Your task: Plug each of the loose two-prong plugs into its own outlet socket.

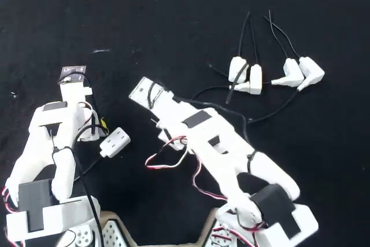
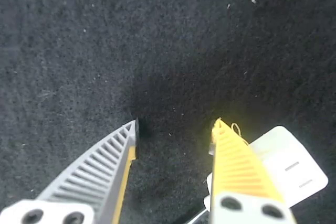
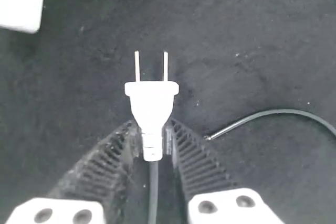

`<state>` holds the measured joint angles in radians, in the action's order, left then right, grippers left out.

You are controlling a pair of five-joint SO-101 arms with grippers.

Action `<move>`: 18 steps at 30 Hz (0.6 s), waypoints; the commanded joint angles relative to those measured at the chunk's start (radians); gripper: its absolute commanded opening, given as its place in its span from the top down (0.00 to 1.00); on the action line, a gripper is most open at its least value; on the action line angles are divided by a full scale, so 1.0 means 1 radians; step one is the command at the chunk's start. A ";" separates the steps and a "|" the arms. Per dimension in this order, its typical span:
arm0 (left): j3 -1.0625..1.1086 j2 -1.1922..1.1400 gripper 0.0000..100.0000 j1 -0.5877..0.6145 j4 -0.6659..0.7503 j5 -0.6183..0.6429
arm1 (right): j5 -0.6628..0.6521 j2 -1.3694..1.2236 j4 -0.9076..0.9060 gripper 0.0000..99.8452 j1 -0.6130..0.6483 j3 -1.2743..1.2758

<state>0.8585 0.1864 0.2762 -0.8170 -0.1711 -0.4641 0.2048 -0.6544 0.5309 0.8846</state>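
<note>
High view: the outlet socket (image 1: 115,141) lies on the table, near and left of centre, with its long axis running near-left to far-right and its slots facing up. The left arm (image 1: 55,125) stands just beside it on the left. The right arm (image 1: 196,125) reaches in from the right, so the socket lies to its left. Left wrist view: the left gripper (image 2: 176,124) is spread wide and empty, with the socket just outside its yellow finger (image 2: 239,166). Right wrist view: the right gripper (image 3: 150,132) is clamped on the plug (image 3: 151,100) at its cord end. The prongs point straight away from the gripper, long axis in line with it. The socket's corner sits ahead and off that line, so insertion likely requires a sideways correction.
</note>
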 commanded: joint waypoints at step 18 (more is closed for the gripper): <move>0.012 -0.003 0.77 0.007 0.002 0.002 | 0.080 0.186 -0.164 0.96 0.193 0.151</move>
<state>0.8585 0.1864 0.2762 -0.8170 -0.1711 -0.3936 0.3322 -0.8339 0.6889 1.0319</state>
